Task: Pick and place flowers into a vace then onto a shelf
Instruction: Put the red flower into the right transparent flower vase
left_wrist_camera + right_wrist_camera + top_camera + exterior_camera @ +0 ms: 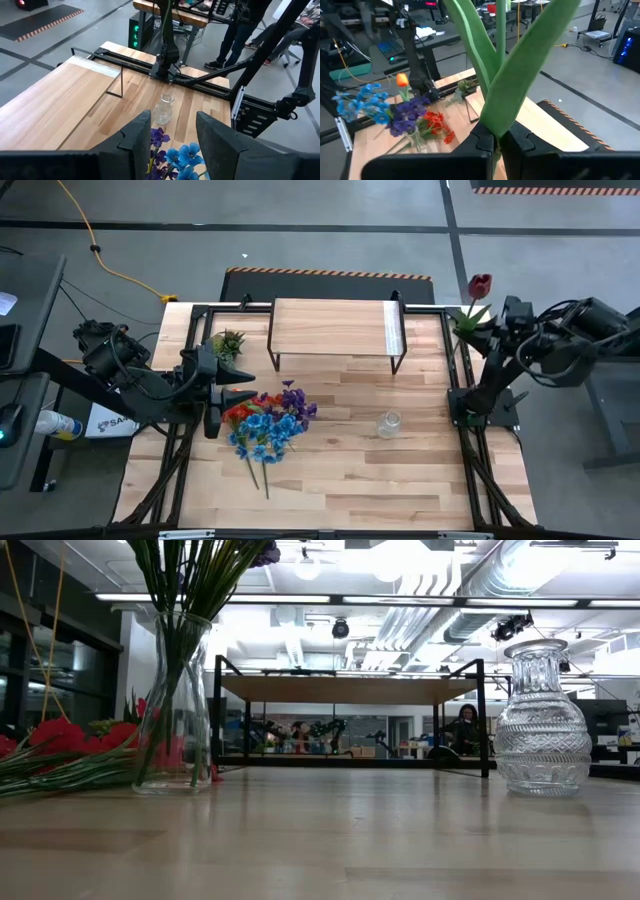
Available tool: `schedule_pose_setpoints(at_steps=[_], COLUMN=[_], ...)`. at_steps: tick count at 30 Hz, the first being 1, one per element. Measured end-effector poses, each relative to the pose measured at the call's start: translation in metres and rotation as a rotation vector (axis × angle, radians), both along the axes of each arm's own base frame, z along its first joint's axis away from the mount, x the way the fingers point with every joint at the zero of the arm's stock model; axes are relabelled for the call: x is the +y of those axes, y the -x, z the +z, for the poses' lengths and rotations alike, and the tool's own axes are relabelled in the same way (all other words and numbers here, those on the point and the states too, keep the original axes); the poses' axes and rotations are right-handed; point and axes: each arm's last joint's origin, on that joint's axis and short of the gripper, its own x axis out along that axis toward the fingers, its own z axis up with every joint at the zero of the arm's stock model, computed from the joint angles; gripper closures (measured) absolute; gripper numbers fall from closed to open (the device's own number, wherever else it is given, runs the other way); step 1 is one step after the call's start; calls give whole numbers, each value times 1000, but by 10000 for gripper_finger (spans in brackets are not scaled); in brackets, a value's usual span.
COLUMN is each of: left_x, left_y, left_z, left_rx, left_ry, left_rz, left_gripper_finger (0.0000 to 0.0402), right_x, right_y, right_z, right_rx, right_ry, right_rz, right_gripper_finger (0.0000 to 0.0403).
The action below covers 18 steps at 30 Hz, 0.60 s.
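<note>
A bunch of red, blue and purple flowers [268, 420] sits left of the table's middle. In the low view its green stems stand in a clear glass vase [172, 710], and red blooms [60, 735] lie beside that vase. My left gripper [232, 395] hovers open just left of the bunch, with blue and purple blooms [175, 155] showing below its fingers. My right gripper [487, 330], past the table's far right corner, is shut on one red-bloomed flower [479, 284] with broad green leaves. The shelf [335, 330] stands at the far middle. My right gripper pinches the single flower between its two fingers at the foot of its green leaves [496, 125]. Stem and leaves rise upright out of the shut fingers, which lie across them. The flower is lifted clear of the table, with its red bloom on top.
An empty ribbed glass vase [390, 423] stands right of the middle, also in the low view [543, 720]. A small spiky green plant [228, 343] sits left of the shelf. Black frame rails [455, 380] run along the table's sides. People stand beyond the table's right side.
</note>
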Motion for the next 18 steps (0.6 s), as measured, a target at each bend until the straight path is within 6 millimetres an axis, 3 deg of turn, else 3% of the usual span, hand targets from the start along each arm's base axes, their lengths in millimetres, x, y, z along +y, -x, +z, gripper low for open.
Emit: schedule_pose_setpoints(at_steps=[9,18], left_x=[0,0], left_y=[0,0], left_z=[0,0], left_rx=[-4,-5], left_ry=[16,19], left_rz=[8,10], left_gripper_finger=[211,211], right_x=[-18,-19], right_y=[16,16], right_z=[-56,-108], right_rx=[-54,-183], right_ry=[-86,-190], right_rz=[-25,-10], right_gripper_finger=[394,396])
